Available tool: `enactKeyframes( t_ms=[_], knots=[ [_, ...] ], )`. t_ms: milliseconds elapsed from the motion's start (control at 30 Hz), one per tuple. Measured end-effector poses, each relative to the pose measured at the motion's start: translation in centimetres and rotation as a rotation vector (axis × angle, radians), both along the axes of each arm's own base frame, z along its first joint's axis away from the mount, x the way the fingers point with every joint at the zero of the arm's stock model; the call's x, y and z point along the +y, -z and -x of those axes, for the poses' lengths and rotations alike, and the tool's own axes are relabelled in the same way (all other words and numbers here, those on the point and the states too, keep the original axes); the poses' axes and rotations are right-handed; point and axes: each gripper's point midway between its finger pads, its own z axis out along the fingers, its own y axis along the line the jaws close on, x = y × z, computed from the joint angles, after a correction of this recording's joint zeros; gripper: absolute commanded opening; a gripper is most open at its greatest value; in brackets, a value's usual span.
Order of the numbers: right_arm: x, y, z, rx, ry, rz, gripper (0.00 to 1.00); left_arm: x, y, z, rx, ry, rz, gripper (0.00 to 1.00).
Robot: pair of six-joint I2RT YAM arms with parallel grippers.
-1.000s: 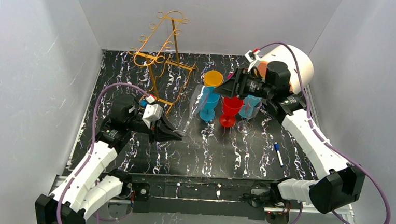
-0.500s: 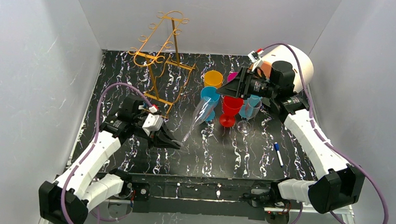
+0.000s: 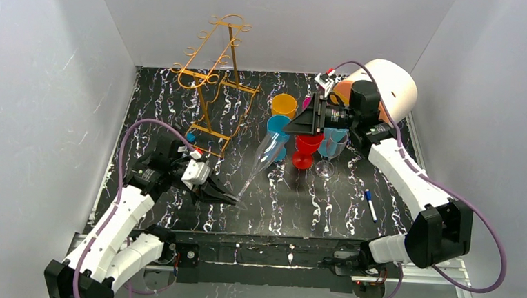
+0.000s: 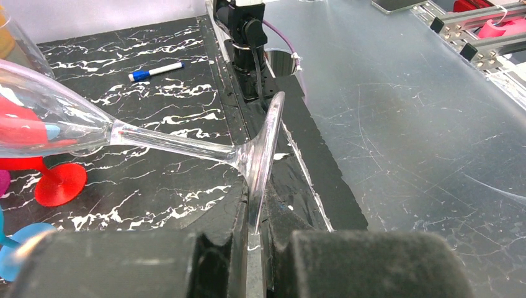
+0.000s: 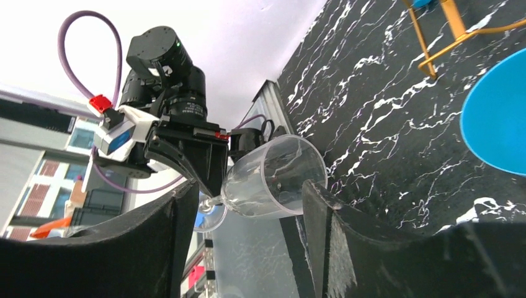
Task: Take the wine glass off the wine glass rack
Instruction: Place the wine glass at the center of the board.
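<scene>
A blue marker point(image 3: 370, 205) lies right of the red goblet point(image 3: 309, 141).

One fixed high view, two close wrist views.
The top camera looks down from 6 o'clock over the whole table point(image 3: 292, 206). The left wrist camera, hard against the wine glass point(image 4: 173, 143), faces about 4 o'clock. The right wrist camera faces 8 o'clock and shares that wine glass point(image 5: 273, 177) from farther off.

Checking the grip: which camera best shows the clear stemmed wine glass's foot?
Left wrist: the clear stemmed wine glass lies close, its foot edge-on, pinched in the left hand. Top external shows it small and tilted; right wrist shows mainly its bowl, foot half hidden.
</scene>
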Motion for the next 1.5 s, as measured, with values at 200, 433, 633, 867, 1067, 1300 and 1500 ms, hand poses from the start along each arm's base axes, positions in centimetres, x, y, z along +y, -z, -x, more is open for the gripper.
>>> enactKeyframes(
  t_ms=[200,433,633,867,1067,1300,1500],
  knots=[
    [1.4,1.3,1.4,0.018,-0.103,0.012,0.54,0.1,-0.1,0.4,0.000,0.000,0.000,0.00],
    [2.2,1.8,2.5,0.026,-0.162,0.013,0.47,0.3,0.3,0.7,0.030,-0.005,-0.021,0.00],
    [2.6,1.7,3.3,-0.044,-0.208,0.005,0.40,0.4,0.3,1.2,0.038,0.001,-0.026,0.00],
    [2.8,1.8,3.8,-0.065,-0.233,0.005,0.33,0.6,0.3,1.6,0.031,0.003,-0.029,0.00],
    [3.2,2.2,3.5,-0.028,-0.242,0.029,0.40,0.7,0.9,1.3,0.019,-0.014,-0.058,0.00],
    [3.4,2.3,3.5,-0.011,-0.243,0.030,0.47,0.9,1.5,0.9,-0.008,-0.047,-0.104,0.00],
    [4.1,2.1,4.0,-0.051,-0.272,0.022,0.50,1.1,2.0,0.9,-0.005,-0.058,-0.135,0.00]
  ],
)
